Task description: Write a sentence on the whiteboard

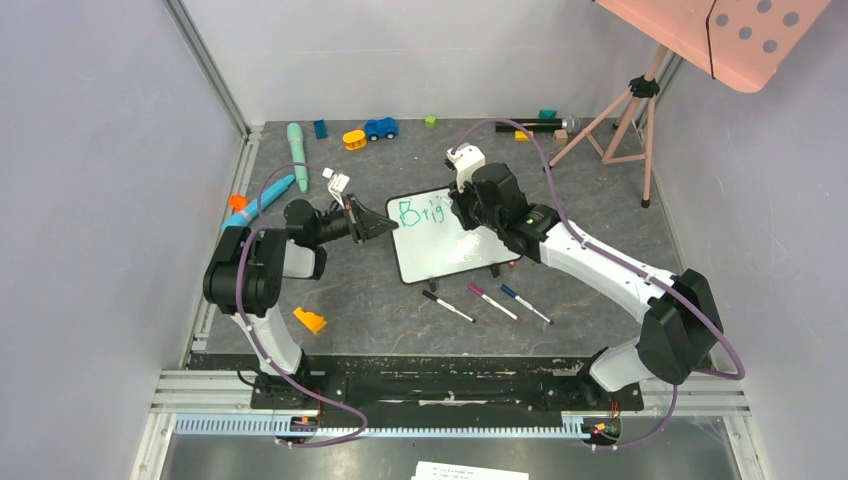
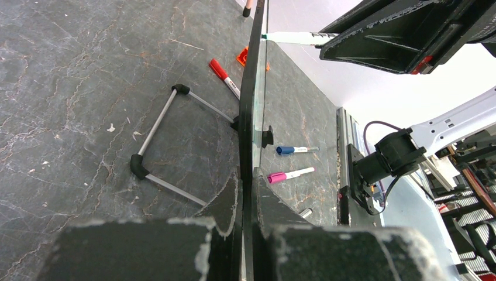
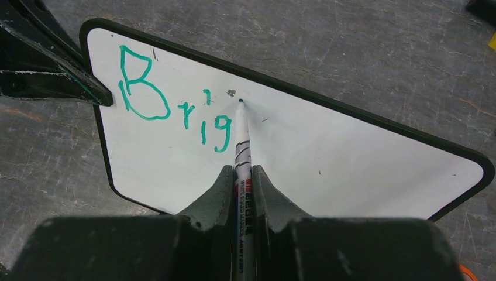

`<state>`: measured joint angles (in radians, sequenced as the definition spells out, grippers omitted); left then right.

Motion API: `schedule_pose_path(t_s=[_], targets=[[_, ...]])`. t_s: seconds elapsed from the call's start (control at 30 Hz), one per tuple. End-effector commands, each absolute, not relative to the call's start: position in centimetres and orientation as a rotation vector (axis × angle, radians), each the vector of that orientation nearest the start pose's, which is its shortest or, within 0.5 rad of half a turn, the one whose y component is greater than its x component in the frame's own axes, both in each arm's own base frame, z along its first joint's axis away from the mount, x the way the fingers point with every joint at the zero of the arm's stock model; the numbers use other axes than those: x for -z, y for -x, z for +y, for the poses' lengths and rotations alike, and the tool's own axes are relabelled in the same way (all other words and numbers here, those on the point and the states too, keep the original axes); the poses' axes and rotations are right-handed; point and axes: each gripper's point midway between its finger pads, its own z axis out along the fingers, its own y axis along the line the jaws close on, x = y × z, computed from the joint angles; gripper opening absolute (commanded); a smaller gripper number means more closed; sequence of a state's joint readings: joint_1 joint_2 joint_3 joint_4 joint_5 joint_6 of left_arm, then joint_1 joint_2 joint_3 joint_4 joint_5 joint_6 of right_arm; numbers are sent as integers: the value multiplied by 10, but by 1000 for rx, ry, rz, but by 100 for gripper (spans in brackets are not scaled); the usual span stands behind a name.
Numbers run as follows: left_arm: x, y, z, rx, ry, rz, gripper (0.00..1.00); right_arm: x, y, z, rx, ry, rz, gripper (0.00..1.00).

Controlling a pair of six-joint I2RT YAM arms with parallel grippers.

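Note:
The whiteboard (image 1: 450, 250) stands propped at mid-table, and the left wrist view shows it edge-on (image 2: 252, 99). Teal letters "Brig" (image 3: 169, 111) run along its top left. My left gripper (image 1: 383, 228) is shut on the board's left edge, and its fingers (image 2: 252, 184) pinch the black frame. My right gripper (image 1: 463, 205) hangs over the board, shut on a white marker (image 3: 241, 140). In the right wrist view the marker runs out between the jaws of that gripper (image 3: 242, 174). Its teal tip rests just right of the "g"; whether it touches the board is unclear.
Three capped markers (image 1: 494, 302) lie in front of the board. The board's wire stand (image 2: 169, 140) rests behind it. An orange wedge (image 1: 310, 320) lies near the left arm's base. Toys (image 1: 354, 139) line the back, and a tripod (image 1: 630, 110) with a pink dotted panel (image 1: 740, 35) stands back right.

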<state>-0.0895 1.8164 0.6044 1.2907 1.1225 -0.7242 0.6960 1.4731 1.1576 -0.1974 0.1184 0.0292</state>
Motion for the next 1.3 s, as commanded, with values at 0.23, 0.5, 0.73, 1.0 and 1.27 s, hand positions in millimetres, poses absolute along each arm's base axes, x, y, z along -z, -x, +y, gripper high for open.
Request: schedule_pose_path(t_s=[0.23, 0.5, 0.73, 1.0, 1.27], targets=[[-152, -334, -202, 1393, -568, 1591, 2, -214, -363, 266, -297, 578, 1963, 0], [-152, -334, -202, 1393, -567, 1591, 2, -191, -348, 258, -306, 598, 2003, 0], [-151, -334, -202, 1393, -566, 1592, 2, -177, -337, 254, -324, 610, 2024, 0], [-152, -334, -202, 1391, -568, 1590, 2, -188, -344, 257, -319, 596, 2005, 0], [-152, -334, -202, 1391, -567, 1591, 2, -202, -355, 260, -304, 594, 1984, 0]])
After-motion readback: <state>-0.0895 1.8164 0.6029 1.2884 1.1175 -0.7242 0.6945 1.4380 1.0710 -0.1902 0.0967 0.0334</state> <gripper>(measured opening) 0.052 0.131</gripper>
